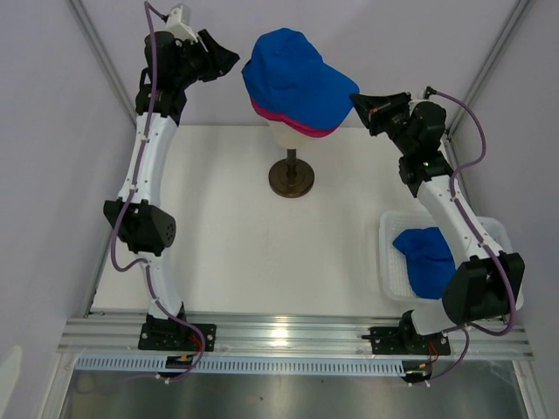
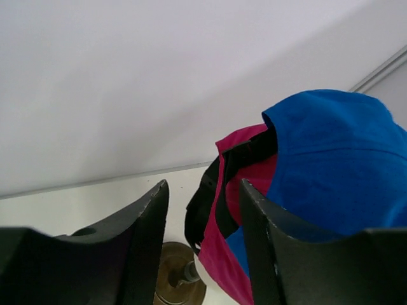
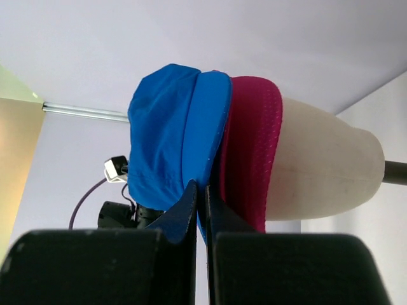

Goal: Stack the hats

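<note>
the right pincer (image 1: 360, 106) is clenching the brim of the top blue hat (image 1: 293, 78) from its 3 o'clock side. that hat is sitting over the pink hat (image 1: 295, 124) on the dummy head (image 1: 281, 138), toward 12 o'clock of the surface (image 1: 227, 227). the left pincer (image 1: 234, 61) is hanging released at the hats' 9 o'clock, gripping nothing. a second blue hat (image 1: 428, 257) is lying in the basket (image 1: 387, 253) at 4 o'clock.
</note>
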Robot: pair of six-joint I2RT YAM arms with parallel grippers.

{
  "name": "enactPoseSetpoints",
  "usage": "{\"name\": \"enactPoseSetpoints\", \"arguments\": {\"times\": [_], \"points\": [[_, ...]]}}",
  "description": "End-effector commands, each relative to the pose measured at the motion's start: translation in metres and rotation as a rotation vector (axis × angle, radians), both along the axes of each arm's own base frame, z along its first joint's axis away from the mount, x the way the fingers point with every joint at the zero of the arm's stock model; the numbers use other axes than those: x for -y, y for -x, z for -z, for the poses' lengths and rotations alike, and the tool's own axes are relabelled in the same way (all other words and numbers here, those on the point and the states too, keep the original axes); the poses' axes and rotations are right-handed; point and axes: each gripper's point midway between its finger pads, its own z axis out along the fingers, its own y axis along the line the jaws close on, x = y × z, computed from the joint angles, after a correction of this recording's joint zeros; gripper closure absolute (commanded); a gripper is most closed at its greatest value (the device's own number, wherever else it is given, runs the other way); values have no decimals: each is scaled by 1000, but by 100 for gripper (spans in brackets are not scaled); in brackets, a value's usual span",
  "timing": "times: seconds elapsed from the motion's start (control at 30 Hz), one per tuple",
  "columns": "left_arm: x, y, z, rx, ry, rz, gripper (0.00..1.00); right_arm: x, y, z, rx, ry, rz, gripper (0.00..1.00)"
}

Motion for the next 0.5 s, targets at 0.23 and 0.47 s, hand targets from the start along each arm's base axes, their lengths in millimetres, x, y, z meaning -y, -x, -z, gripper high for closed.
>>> {"name": "enactPoseSetpoints", "arguments": {"times": [0.23,0.47], "points": [[26,-2,7,22,-23,93,50,-7,-17,12,-16,63,-73,100],[49,5,11,44,-67,162,55,-7,-19,17,-23,77,-73,100]]}}
